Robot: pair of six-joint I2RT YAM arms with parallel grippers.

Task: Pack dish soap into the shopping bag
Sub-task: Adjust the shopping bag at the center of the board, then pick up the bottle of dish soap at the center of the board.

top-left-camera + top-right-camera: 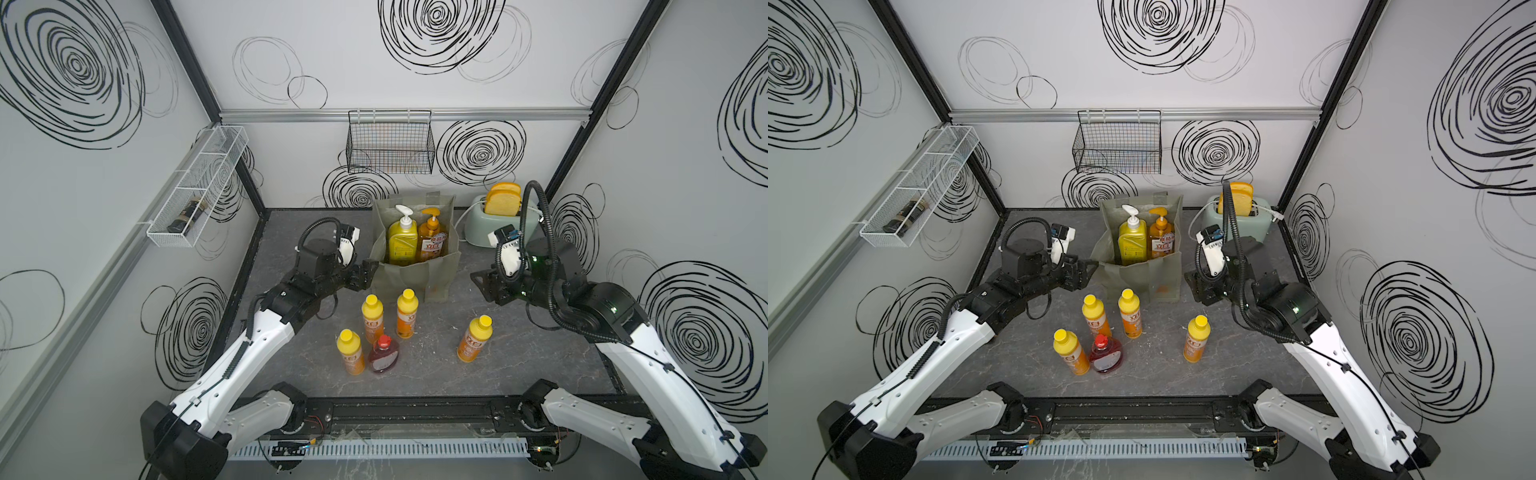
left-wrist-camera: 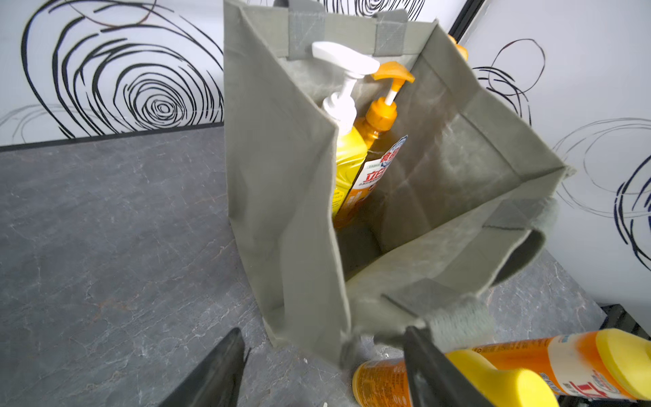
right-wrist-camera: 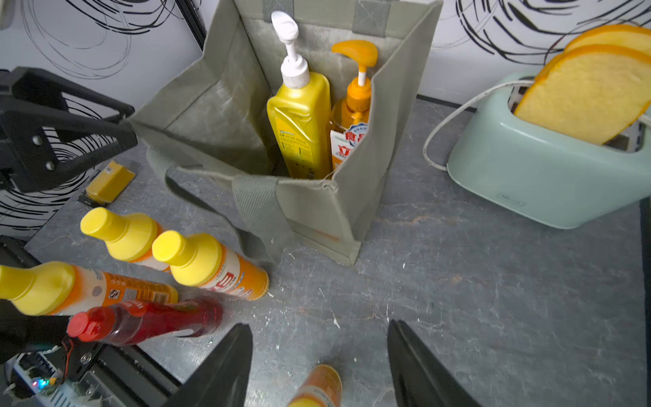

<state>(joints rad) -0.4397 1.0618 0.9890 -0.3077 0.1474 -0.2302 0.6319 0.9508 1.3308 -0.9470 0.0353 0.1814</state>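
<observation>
The grey-green shopping bag [image 1: 419,276] stands open at the middle back, in both top views. Inside it stand a big yellow white-pump bottle [image 1: 402,241] and a big amber orange-pump bottle [image 1: 433,243]. In front of the bag several small orange yellow-capped bottles [image 1: 372,318] and a squat red bottle [image 1: 383,355] stand on the table. My left gripper [image 1: 371,272] is open, its tips beside the bag's left front corner [image 2: 345,338]. My right gripper [image 1: 477,281] is open to the right of the bag, holding nothing, with one small orange bottle [image 3: 317,387] below it.
A mint toaster [image 1: 492,226] with bread slices stands at the back right. A black wire basket [image 1: 390,145] hangs on the back wall. A white wire shelf [image 1: 195,195] on the left wall holds a dark jar. A small yellow pack [image 3: 109,183] lies left of the bag.
</observation>
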